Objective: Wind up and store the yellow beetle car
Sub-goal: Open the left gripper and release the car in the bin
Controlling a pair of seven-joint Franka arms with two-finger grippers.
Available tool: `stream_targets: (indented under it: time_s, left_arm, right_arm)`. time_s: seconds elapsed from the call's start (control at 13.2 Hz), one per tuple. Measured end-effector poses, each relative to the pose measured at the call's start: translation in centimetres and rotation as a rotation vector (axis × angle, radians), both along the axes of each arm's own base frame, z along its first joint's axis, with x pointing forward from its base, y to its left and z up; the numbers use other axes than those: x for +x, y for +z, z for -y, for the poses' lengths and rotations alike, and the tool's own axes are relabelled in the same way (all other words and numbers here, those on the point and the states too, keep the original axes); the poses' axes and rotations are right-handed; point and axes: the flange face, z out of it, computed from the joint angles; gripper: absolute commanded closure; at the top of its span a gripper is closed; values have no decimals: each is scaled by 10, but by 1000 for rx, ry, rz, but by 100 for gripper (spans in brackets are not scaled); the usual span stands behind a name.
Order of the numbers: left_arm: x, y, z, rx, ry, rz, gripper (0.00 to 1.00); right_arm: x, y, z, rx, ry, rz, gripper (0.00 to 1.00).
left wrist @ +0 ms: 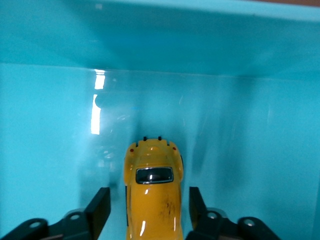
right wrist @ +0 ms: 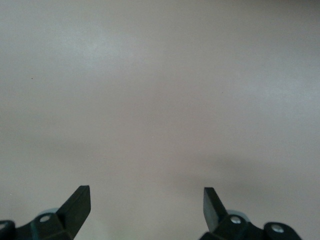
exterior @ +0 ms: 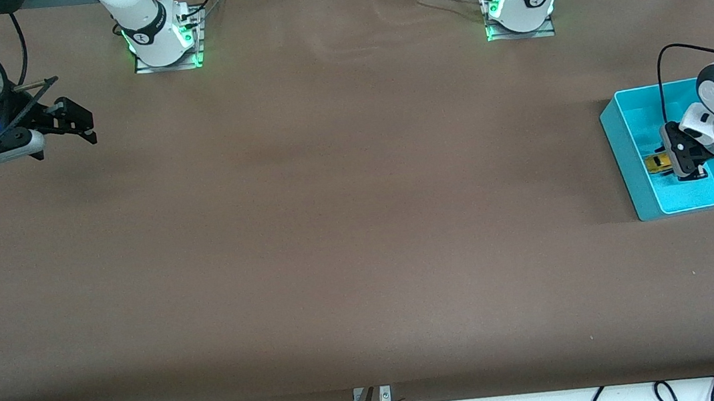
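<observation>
Left hand (left wrist: 149, 210) sits in the teal bin (exterior: 619, 143), fingers parted, clear of the yellow beetle car (left wrist: 152, 192): you're releasing it for storage. Right hand (exterior: 69, 125) waits wide over the tabletop (exterior: 347, 228) at 9 o'clock.

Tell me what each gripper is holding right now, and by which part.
Nothing is held. The left gripper is open, its fingers apart from the yellow beetle car in the blue bin. The right gripper waits open.
</observation>
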Motion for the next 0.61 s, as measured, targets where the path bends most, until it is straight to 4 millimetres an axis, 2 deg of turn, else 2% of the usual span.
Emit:
stream_targets:
  time_s: [0.15,0.46,0.61]
  left_arm:
    - [2,15,-1,2,4,1,0]
    - [5,69,1,-19,54,2,0]
    - [5,92,9,-46,153,-19,0]
  right_arm:
    - [0,0,0,0,0,0,0]
    - [0,0,0,0,0,0,0]
    - [0,0,0,0,0,0,0]
